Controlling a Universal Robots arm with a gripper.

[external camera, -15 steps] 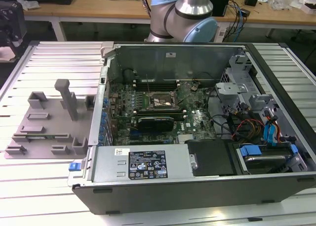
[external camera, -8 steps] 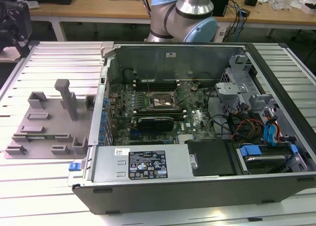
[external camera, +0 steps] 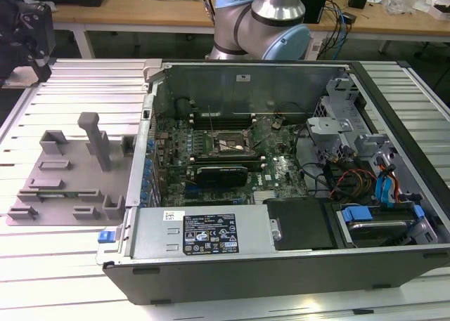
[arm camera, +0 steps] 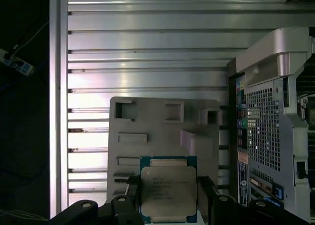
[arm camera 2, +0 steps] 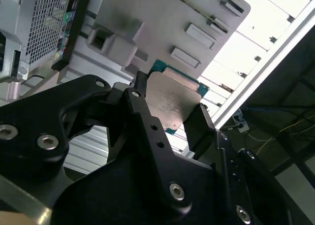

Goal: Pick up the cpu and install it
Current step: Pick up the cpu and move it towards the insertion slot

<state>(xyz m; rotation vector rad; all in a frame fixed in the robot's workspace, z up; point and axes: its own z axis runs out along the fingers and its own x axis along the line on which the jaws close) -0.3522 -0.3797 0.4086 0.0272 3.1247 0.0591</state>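
Observation:
The cpu (arm camera: 167,190) is a small square chip with a pale silver top and a green-blue edge. My gripper (arm camera: 167,199) is shut on it, one black finger on each side, held high above the grey plastic fixture (arm camera: 147,121). In the second wrist view the cpu (arm camera 2: 173,99) sits between the same black fingers (arm camera 2: 141,107). In the exterior view my gripper (external camera: 29,29) hangs at the far upper left, well away from the open computer case (external camera: 281,251). The dark metal-framed socket (external camera: 228,144) lies on the motherboard inside the case.
The grey fixture (external camera: 70,173) with upright blocks lies on the ribbed metal table (external camera: 63,265), on the exterior view's left of the case. Cables and drive bays crowd the case's right side. The arm's base (external camera: 260,19) stands behind the case.

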